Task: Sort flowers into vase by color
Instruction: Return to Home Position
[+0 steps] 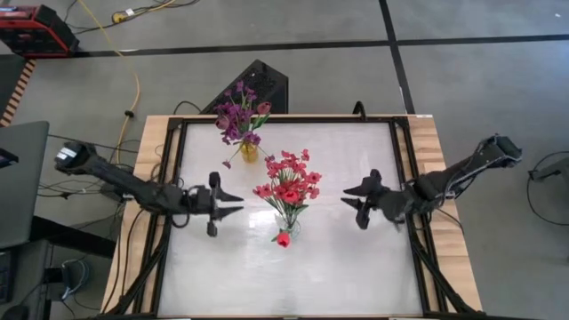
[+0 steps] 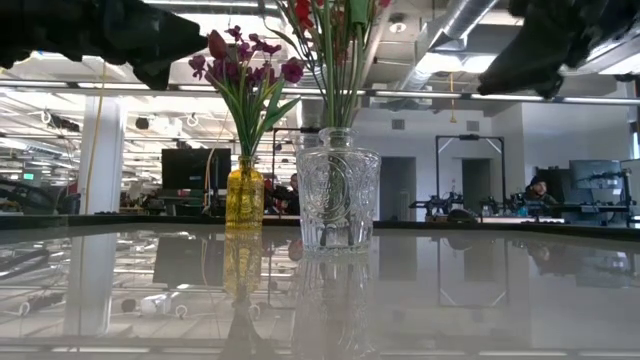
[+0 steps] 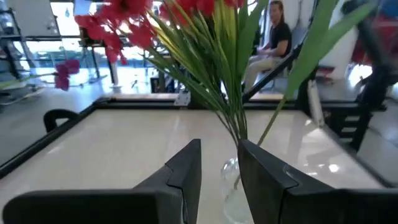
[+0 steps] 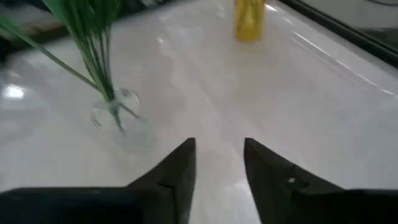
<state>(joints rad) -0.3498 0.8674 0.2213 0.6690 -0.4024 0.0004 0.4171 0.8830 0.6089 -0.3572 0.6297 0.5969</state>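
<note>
Two vases loaded: red flowers (image 1: 287,185) in clear vase (image 2: 338,190), purple flowers (image 1: 240,114) in yellow vase (image 2: 244,195) behind it. Left gripper (image 1: 238,204) left of clear vase, right gripper (image 1: 347,198) right of it, both spread, empty. Sorting judged complete. Next: arms retract to rest, avoiding blooms.
</note>
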